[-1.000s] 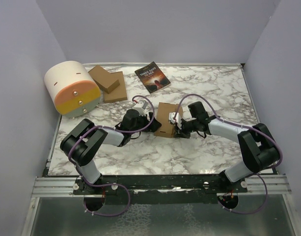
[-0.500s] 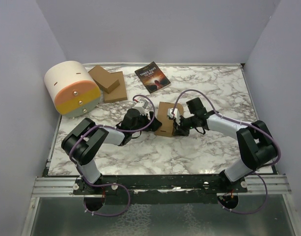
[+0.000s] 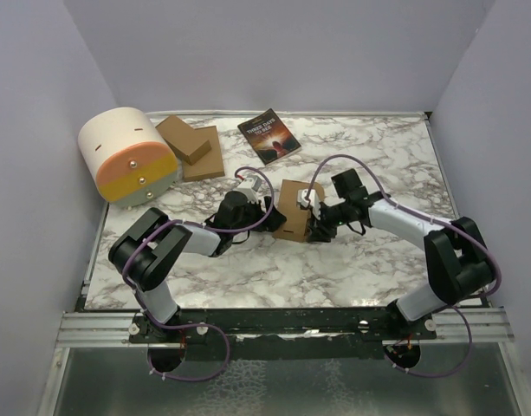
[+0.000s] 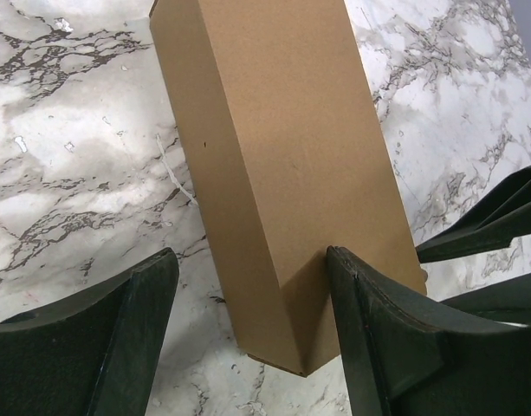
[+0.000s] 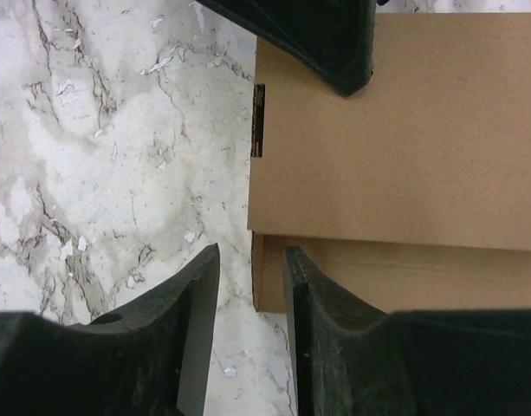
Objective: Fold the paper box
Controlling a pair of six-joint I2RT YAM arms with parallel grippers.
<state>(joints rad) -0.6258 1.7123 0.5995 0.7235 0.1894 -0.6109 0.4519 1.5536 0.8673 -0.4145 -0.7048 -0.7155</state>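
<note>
The left arm (image 3: 191, 236) and right arm (image 3: 404, 218) have white links, black joints, purple cables (image 3: 334, 159).

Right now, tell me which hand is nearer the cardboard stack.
Left. The left hand is nearer the robot than the stack and to its right, at the left side of the box. The right hand is farther right, beyond the box.

White marble table (image 3: 378, 165). Cream drum w/ orange & yellow face (image 3: 126, 156) on its side at 10 o'clock. Flat brown cardboard pcs (image 3: 191, 147) stacked just beside it, at 11. Dark book (image 3: 268, 136) at 12.
</note>
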